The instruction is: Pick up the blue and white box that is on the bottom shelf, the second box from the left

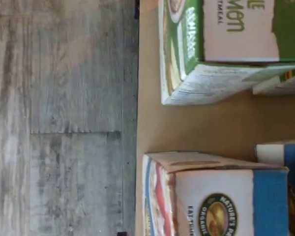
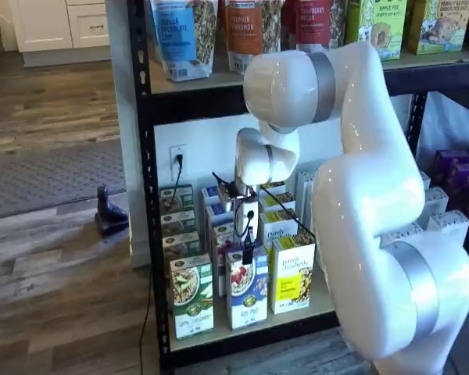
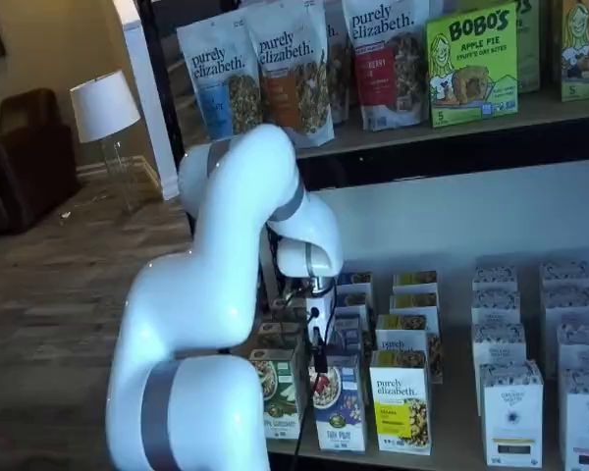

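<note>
On the bottom shelf point(image 2: 219, 332), the blue and white box point(image 2: 247, 291) stands front-row, label outward for access. Gripper point(image 2: 248, 251) hangs just above it at twelve o'clock, apparently lining up; whether its fingers are parted or closed cannot be told.

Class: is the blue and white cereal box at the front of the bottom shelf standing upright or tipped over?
Upright. In both shelf views the tall blue and white cardboard cereal box stands on its base on the tan bottom shelf, level with its neighbours.

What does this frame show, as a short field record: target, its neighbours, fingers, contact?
target: blue and white box, upright at the front of the bottom shelf
left neighbour: green-and-white box
right neighbour: yellow box
fingers: black fingers just above the target's top; gap not discernible
contact: cannot tell if touching
</note>
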